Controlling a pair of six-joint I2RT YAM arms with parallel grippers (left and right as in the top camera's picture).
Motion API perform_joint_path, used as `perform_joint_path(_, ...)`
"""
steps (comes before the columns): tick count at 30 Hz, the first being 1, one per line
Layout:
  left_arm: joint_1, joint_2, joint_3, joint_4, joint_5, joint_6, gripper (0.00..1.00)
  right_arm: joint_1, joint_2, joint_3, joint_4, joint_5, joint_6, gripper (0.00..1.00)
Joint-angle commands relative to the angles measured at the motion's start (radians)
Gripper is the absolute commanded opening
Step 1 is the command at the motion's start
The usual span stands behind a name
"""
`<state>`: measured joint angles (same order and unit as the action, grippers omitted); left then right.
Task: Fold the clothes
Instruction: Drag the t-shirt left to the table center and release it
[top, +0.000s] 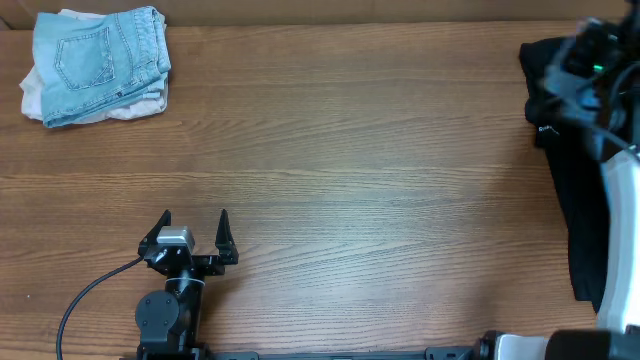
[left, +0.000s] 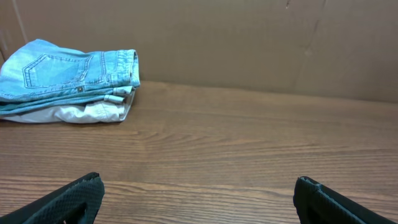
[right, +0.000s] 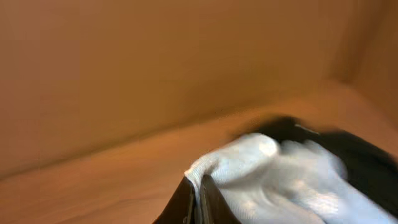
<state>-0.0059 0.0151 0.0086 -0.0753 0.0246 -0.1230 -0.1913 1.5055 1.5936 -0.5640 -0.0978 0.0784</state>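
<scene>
Where the wooden table (top: 380, 180) reaches its far left corner, a folded light-blue denim garment (top: 100, 60) lies on top of a folded white garment (top: 35, 95), whose edges show under it on the left and near sides. The left wrist view shows the same stack (left: 68, 71) at the far left, the white piece (left: 87, 113) beneath it, and a cardboard wall (left: 249, 43) behind.

Near the left front edge sits the left gripper (top: 195, 228), its two dark fingers (left: 68, 202) spread wide apart with only bare wood between them, holding nothing.

Along the right edge, a black shirt (top: 575, 190) lies rumpled, running from the far side towards the near side, with a small white mark (top: 545, 128) close to its left border. The right gripper (top: 590, 60) is over the far end of that shirt, blurred.

The right wrist view is blurred too: a bunch of light-blue cloth (right: 280, 174) hangs from the gripper close to the camera with black fabric (right: 367, 162) behind it on the right. That gripper's jaws are together.
</scene>
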Motion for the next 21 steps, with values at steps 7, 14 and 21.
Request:
perform_joint_path(7,0.005,-0.01,-0.004,-0.002,-0.006,0.019,1.0,0.531,0.037,0.025,0.171,-0.261,0.064,0.04)
perform_joint_path(14,0.005,-0.01,-0.004,-0.002,-0.006,0.019,1.0,0.865,0.179,0.025,0.223,-0.005,0.083,0.08)
perform_joint_path(21,0.005,-0.01,-0.004,-0.002,-0.006,0.019,1.0,0.943,0.213,0.026,0.222,0.053,0.083,0.64)
